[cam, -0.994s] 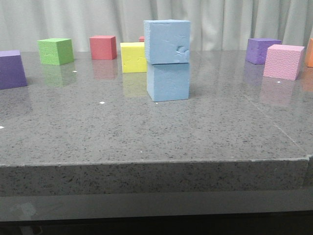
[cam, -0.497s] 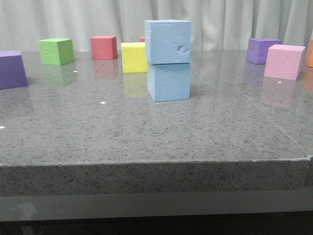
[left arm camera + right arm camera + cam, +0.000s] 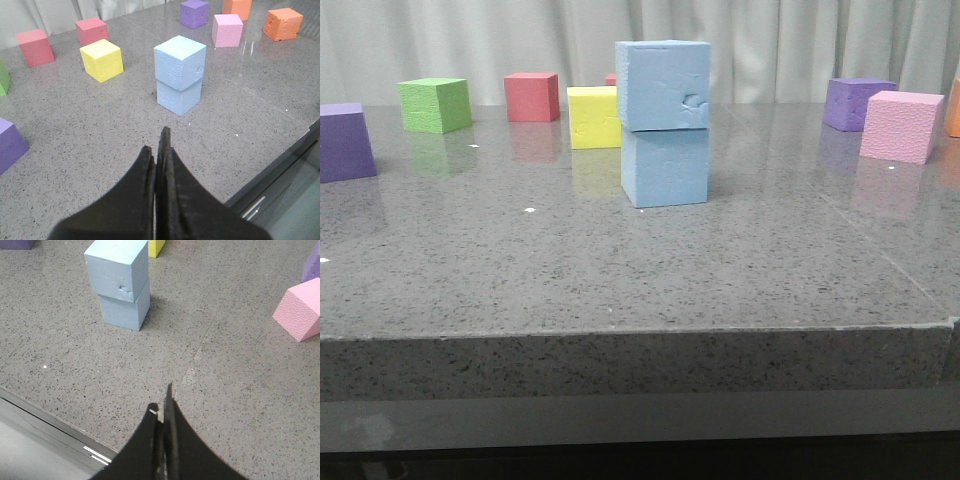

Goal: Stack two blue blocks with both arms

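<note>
Two light sky-blue foam cubes stand stacked near the middle of the grey table. The upper blue block [image 3: 662,84] rests on the lower blue block [image 3: 665,167], turned slightly and with a dent on its front face. The stack also shows in the left wrist view [image 3: 179,70] and in the right wrist view [image 3: 119,267]. My left gripper [image 3: 157,150] is shut and empty, well back from the stack near the table's front edge. My right gripper [image 3: 162,409] is shut and empty, also back near the front edge. Neither gripper shows in the front view.
Other foam cubes stand around: yellow [image 3: 593,117], red [image 3: 531,96], green [image 3: 435,104] and purple [image 3: 344,141] on the left; purple [image 3: 856,102], pink [image 3: 899,125] and an orange one [image 3: 953,108] on the right. The table's front edge [image 3: 640,335] is close to both grippers.
</note>
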Tool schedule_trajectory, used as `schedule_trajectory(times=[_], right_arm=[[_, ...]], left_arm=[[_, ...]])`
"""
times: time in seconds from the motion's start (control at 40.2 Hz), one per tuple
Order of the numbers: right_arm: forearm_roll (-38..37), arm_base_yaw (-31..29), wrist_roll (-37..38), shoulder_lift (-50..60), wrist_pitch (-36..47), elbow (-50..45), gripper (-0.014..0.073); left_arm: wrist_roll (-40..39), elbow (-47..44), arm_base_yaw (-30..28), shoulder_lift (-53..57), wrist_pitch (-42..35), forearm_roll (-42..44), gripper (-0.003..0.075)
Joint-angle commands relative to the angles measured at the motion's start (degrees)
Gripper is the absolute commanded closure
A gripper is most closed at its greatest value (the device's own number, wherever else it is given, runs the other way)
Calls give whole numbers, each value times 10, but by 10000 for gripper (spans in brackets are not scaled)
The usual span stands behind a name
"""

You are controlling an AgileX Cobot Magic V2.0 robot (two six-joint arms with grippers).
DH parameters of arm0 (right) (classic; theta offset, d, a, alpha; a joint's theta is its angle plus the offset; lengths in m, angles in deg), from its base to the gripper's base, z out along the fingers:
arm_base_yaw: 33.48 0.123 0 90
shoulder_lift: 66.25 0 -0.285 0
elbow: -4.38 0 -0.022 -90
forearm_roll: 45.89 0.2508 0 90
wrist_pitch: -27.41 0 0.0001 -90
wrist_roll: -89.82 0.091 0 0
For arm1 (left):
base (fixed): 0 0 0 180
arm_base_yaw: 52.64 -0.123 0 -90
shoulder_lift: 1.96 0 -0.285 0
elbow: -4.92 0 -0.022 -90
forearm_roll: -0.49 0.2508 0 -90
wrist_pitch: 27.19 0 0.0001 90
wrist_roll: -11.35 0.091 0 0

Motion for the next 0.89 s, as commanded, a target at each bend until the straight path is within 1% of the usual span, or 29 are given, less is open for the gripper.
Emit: schedule_trajectory(times=[0.0, 0.199, 0.298, 0.398, 0.522, 0.621, 0.696, 0.721, 0.746, 0.77, 0.87], right_arm=[[-4, -3, -5, 2, 37, 12, 660], [-4, -3, -5, 2, 36, 12, 660], [-4, -3, -5, 2, 36, 12, 660], [-4, -3, -5, 2, 36, 12, 660], [-4, -3, -5, 2, 36, 12, 660], [-4, -3, -5, 2, 36, 12, 660], [-4, -3, -5, 2, 36, 12, 660], [-4, -3, -5, 2, 36, 12, 660], [-4, -3, -5, 2, 36, 12, 660], [-4, -3, -5, 2, 36, 12, 660], [-4, -3, -5, 2, 35, 12, 660]], left_arm=[[-5, -20, -22, 22, -93, -9, 739], [-5, -158, -148, 120, -276, -4, 739], [-5, -236, -212, 177, -341, -4, 739], [-5, -298, -261, 229, -360, -4, 739], [-5, -358, -299, 271, -360, -4, 739], [-5, -398, -307, 286, -369, -5, 739], [-5, -427, -307, 297, -397, -5, 739], [-5, -429, -307, 303, -401, -5, 739], [-5, -427, -307, 308, -381, -5, 739], [-5, -427, -307, 314, -378, -5, 739], [-5, -428, -307, 312, -388, -5, 739]])
